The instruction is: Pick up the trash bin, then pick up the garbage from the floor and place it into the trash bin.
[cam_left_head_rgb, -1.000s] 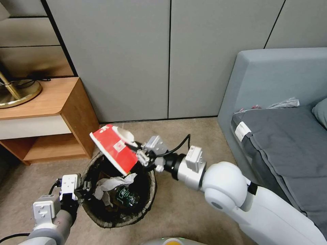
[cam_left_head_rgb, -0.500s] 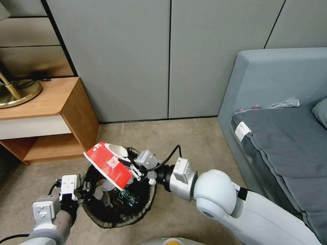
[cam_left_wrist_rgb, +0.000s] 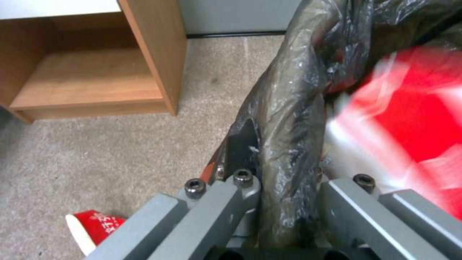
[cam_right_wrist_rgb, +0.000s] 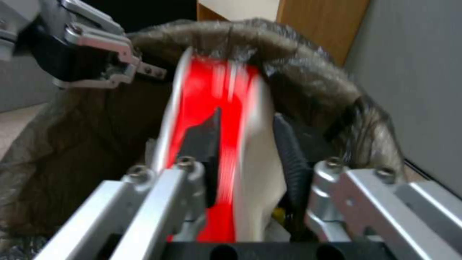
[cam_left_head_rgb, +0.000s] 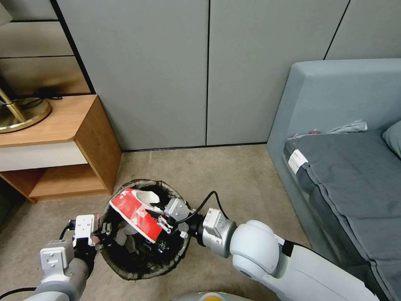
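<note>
Since the earlier frame, right gripper [cam_left_head_rgb: 161, 219] has descended with the red paper cup [cam_left_head_rgb: 135, 213], which now sits partly inside the mouth of the trash bin [cam_left_head_rgb: 125, 267] instead of above its rim.

1. Right gripper: opening to release the cup; the right wrist view shows 1 finger [cam_right_wrist_rgb: 204, 137] inside the cup and the other outside it. The cup is tilted, its open end toward the right gripper.
2. Left gripper [cam_left_head_rgb: 102, 234]: clamped on the bin's near-left rim over the dark bag liner [cam_left_wrist_rgb: 288, 119], with the bin resting on the floor [cam_left_head_rgb: 234, 175].
3. Bin contents: crumpled white tissue [cam_left_head_rgb: 125, 230] and a bottle with a green label [cam_left_head_rgb: 161, 246] lie beneath the cup.
4. Outstanding item: a second red-and-white cup [cam_left_wrist_rgb: 94, 225] lies on the carpet below the left gripper.

Assessment: the deposit step is near completion. Recommend the cup's lower edge be well below the rim before the fingers part fully, since its tilt could let it catch on the liner and tip out. The left arm should hold the bin steady and level during release.
</note>
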Motion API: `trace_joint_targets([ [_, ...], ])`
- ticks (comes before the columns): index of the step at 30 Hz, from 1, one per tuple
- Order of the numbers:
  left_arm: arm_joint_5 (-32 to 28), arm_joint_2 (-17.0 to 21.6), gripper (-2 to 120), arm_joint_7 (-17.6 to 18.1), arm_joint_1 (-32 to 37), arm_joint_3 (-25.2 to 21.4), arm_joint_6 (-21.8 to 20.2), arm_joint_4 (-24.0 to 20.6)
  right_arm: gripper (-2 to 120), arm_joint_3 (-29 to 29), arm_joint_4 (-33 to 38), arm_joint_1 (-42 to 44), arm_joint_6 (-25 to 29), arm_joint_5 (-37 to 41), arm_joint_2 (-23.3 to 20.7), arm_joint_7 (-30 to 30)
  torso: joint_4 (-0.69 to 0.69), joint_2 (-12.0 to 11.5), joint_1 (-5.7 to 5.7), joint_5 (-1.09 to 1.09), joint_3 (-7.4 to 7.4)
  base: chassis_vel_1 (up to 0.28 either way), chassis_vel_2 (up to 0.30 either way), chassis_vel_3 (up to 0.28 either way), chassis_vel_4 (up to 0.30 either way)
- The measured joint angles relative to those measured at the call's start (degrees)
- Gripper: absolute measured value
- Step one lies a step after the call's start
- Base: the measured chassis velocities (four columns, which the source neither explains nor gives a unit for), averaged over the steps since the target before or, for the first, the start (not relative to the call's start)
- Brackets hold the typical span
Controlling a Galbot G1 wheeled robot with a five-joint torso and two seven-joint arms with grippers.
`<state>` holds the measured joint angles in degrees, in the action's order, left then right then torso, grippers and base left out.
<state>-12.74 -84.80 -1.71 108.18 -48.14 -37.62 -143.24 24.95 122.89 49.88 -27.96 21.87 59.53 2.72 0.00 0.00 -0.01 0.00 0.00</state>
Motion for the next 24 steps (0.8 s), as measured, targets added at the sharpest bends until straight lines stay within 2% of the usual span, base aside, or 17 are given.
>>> trace_joint_targets([
  [2, -0.07, 0.09, 0, 0.0, -0.06, 0.0, -0.02, 0.0, 43, 0.03, -0.7, 0.07, 0.05, -0.29, 0.37, -0.97, 0.0, 0.0, 0.01, 0.0, 0.0, 0.0, 0.0, 0.0, 0.0],
  [3, -0.07, 0.09, 0, 0.0, -0.06, 0.0, -0.02, 0.0, 43, 0.03, -0.7, 0.07, 0.05, -0.29, 0.37, -0.97, 0.0, 0.0, 0.01, 0.0, 0.0, 0.0, 0.0, 0.0, 0.0],
  [6, -0.07, 0.1, 0, -0.13, -0.4, 0.16, -0.11, 0.0, 61, -0.29, -0.15, -0.05, -0.24, 0.65, 0.35, -2.56, 0.0, 0.0, 0.01, 0.0, 0.0, 0.0, 0.0, 0.0, 0.0],
  [7, -0.07, 0.1, 0, -0.13, -0.4, 0.16, -0.11, 0.0, 61, -0.29, -0.15, -0.05, -0.24, 0.65, 0.35, -2.56, 0.0, 0.0, 0.01, 0.0, 0.0, 0.0, 0.0, 0.0, 0.0],
  [10, 0.0, 0.03, 0, -0.19, -0.57, 0.34, -0.18, 0.0, 73, -1.17, 1.2, -0.06, -0.25, 1.77, -0.01, -4.09, 0.0, 0.0, 0.01, 0.0, 0.0, 0.0, 0.0, 0.0, 0.0],
  [11, 0.0, 0.03, 0, -0.19, -0.57, 0.34, -0.18, 0.0, 73, -1.17, 1.2, -0.06, -0.25, 1.77, -0.01, -4.09, 0.0, 0.0, 0.01, 0.0, 0.0, 0.0, 0.0, 0.0, 0.0],
  [15, 0.06, 0.06, 0, -0.24, -0.89, 0.55, -0.19, 0.0, 94, -4.84, 4.87, 0.36, -0.69, 3.62, -1.09, -5.64, 0.0, 0.0, 0.01, 0.01, 0.0, 0.0, 0.0, 0.0, 0.0],
  [19, 0.06, 0.17, 0, -0.28, -1.01, 0.71, -0.19, 0.0, 99, -7.72, 7.27, 0.76, -0.74, 4.71, -2.42, -6.12, 0.0, 0.0, 0.01, 0.01, 0.0, 0.0, 0.0, 0.0, 0.0],
  [24, -0.05, 0.5, 0, -0.35, -1.19, 0.76, -0.2, 0.0, 100, -13.01, 12.22, 2.74, 2.27, 7.17, -5.22, -10.86, 0.0, 0.0, 0.01, 0.0, 0.0, 0.0, 0.0, 0.0, 0.0],
])
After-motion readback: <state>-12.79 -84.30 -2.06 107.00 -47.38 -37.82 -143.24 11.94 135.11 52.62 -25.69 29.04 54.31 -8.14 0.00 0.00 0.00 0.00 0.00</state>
